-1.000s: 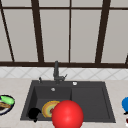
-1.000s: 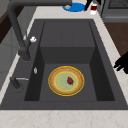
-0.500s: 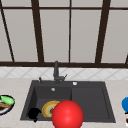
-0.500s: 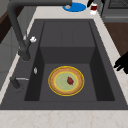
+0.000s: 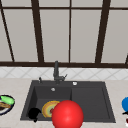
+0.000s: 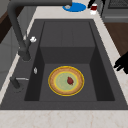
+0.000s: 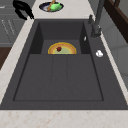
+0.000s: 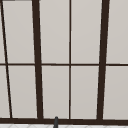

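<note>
A round yellow plate (image 5: pixel 48 108) (image 6: pixel 66 80) (image 7: pixel 62 48) with a small red bit on it lies on the floor of the dark sink's left basin (image 6: pixel 42 75). A big red ball (image 5: pixel 67 115) shows low in the front view, covering part of the plate and the sink's front rim. My left hand (image 5: pixel 33 113) (image 6: pixel 122 63) (image 7: pixel 22 9) hovers at the sink's front left corner, fingers relaxed, holding nothing. My right hand (image 5: pixel 125 113) (image 6: pixel 94 2) is at the far right, just by a red cup (image 6: pixel 94 8) and a blue plate (image 5: pixel 125 103) (image 6: pixel 74 7).
A dark faucet (image 5: pixel 56 72) (image 6: pixel 18 37) (image 7: pixel 96 20) stands behind the sink, in front of a window. The sink's right half is a flat draining board (image 7: pixel 58 77). On the left counter lies a plate with green and orange food (image 5: pixel 6 103) (image 7: pixel 51 6).
</note>
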`<state>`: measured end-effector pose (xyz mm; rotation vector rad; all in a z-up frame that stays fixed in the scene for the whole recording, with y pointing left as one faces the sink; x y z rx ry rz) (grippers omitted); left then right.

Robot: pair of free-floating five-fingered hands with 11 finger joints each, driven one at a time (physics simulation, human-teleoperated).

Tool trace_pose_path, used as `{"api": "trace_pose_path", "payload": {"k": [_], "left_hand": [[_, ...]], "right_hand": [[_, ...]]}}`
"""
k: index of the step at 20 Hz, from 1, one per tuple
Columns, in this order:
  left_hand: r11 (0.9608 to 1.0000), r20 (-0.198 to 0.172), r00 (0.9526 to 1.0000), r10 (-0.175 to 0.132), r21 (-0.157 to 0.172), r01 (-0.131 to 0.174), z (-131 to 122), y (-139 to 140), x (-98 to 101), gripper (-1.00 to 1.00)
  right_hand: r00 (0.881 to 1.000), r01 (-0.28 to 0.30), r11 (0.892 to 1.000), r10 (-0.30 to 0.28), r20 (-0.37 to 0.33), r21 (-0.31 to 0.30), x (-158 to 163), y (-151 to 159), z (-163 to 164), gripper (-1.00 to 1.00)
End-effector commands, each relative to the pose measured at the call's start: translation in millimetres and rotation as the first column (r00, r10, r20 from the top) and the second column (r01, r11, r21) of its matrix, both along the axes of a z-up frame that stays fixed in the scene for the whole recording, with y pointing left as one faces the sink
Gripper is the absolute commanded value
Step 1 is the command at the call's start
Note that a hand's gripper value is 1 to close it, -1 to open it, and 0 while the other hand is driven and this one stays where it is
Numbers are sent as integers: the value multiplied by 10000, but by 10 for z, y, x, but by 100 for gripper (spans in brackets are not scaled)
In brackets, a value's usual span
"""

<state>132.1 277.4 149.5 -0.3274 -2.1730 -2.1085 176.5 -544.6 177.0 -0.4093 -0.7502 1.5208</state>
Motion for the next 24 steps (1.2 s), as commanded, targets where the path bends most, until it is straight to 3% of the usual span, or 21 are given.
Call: {"api": "trace_pose_path", "payload": {"k": [1,6,17,24], "left_hand": [[10000,0,10000,0,0,0,0,0,0,0],[10000,0,10000,0,0,0,0,0,0,0],[10000,0,10000,0,0,0,0,0,0,0],[10000,0,10000,0,0,0,0,0,0,0]], "right_hand": [[9980,1,10000,1,625,-44,0,-14,16,-100],[9921,-49,10000,41,1253,59,-31,-90,-24,-100],[9966,44,9992,-11,826,-389,61,11,-253,-100],[9965,-61,9999,71,839,-121,166,-56,-570,-100]]}}
